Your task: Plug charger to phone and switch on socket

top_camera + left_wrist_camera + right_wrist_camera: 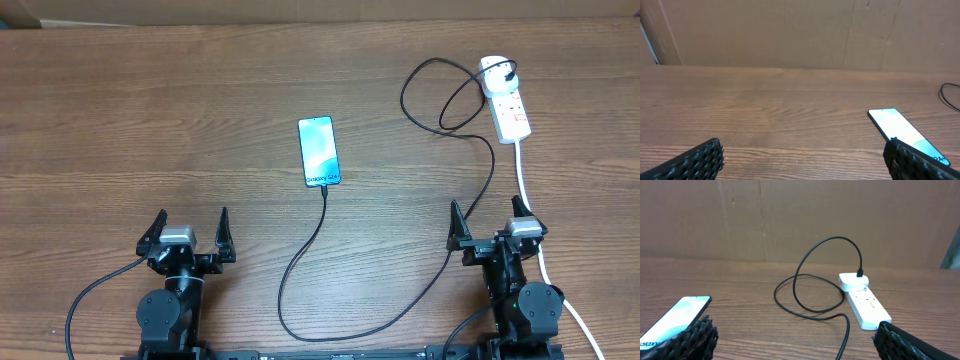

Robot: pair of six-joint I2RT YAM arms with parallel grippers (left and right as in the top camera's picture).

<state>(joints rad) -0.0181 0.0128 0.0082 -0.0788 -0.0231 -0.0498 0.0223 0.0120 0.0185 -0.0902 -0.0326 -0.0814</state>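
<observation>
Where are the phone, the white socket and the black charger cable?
phone (319,150), overhead view, middle of its screen.
socket (513,112), overhead view, white body by the red markings.
charger (324,205), overhead view, the cable just below the phone.

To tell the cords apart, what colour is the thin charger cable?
Black; the charger shows best in the overhead view.

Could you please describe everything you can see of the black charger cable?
The charger is a long, thin black cable lying slack on the wooden table. One end meets the bottom edge of the phone, apparently plugged in. It sweeps toward the robot in a wide U, climbs the right side, makes a loose loop and ends in a black plug seated in the far end of the white socket.
</observation>
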